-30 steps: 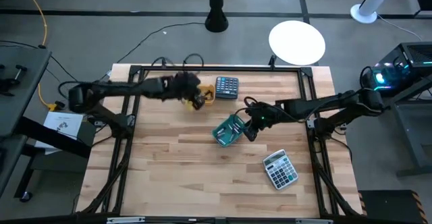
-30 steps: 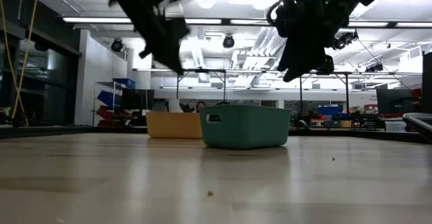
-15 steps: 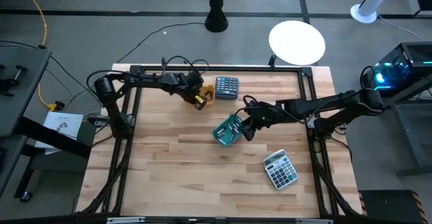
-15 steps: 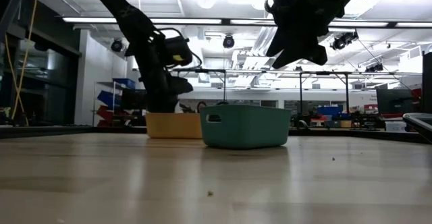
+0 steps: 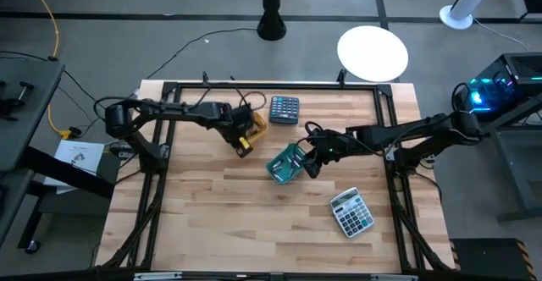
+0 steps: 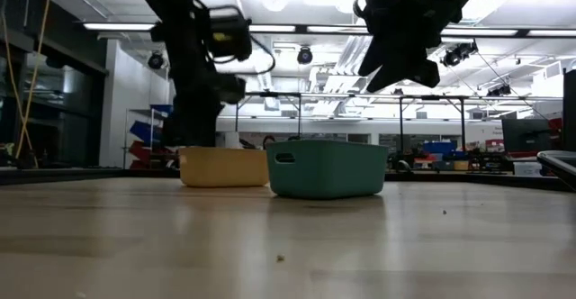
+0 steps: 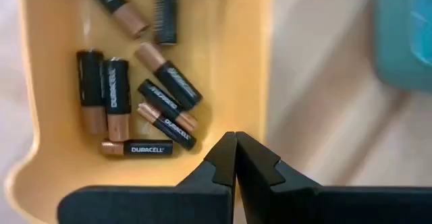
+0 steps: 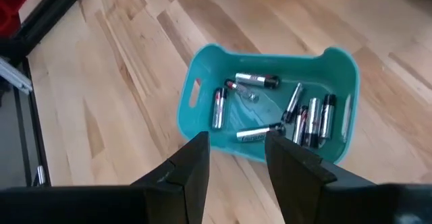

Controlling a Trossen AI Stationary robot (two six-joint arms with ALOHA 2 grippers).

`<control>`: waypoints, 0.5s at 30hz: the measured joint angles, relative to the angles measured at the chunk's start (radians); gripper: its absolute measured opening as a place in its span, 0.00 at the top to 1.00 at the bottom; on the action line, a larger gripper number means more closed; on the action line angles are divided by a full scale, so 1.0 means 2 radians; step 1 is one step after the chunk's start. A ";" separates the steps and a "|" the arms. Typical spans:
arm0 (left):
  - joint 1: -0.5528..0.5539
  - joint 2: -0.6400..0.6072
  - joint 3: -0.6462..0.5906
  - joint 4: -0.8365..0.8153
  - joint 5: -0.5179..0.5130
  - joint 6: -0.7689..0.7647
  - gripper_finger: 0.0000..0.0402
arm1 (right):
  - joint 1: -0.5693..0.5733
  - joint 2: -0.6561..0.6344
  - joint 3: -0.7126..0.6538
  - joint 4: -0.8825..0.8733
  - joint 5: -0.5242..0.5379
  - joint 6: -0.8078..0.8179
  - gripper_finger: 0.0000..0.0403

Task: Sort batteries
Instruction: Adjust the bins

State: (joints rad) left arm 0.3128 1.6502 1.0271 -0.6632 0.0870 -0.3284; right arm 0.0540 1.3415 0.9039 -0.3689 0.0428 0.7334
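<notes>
Wooden worktop [image 5: 220, 205] carries yellow bin [image 5: 257, 129], teal bin [image 5: 286, 164], dark calculator [image 5: 284, 109] at back, grey calculator [image 5: 351, 212] nearer front.

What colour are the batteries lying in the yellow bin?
The batteries in the yellow bin are black with copper-coloured ends; the left wrist view shows them best.

Left gripper [image 7: 235, 158] shut, empty; right gripper [image 8: 237, 158] open, both arms reaching inward.

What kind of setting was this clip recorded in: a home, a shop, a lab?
Most likely a robotics lab or workshop. The low view shows a large open hall with strip lights and exposed ceiling ducts behind the wooden table, which stands on a bare concrete floor with loose cables running across it.
</notes>
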 joint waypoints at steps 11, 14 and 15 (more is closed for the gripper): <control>-0.129 -0.008 0.000 0.000 0.029 -0.071 1.00 | 0.010 0.000 0.000 -0.017 -0.004 0.005 0.66; -0.156 -0.009 0.000 0.029 0.025 -0.082 1.00 | 0.010 0.000 0.000 -0.018 -0.004 0.006 0.66; -0.160 -0.011 0.000 0.033 0.022 -0.087 1.00 | 0.010 0.000 0.000 -0.021 -0.006 0.010 0.66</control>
State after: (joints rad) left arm -0.0063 1.6273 1.0267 -0.5976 0.1301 -0.5014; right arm 0.0750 1.3415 0.9039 -0.4100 0.0307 0.7542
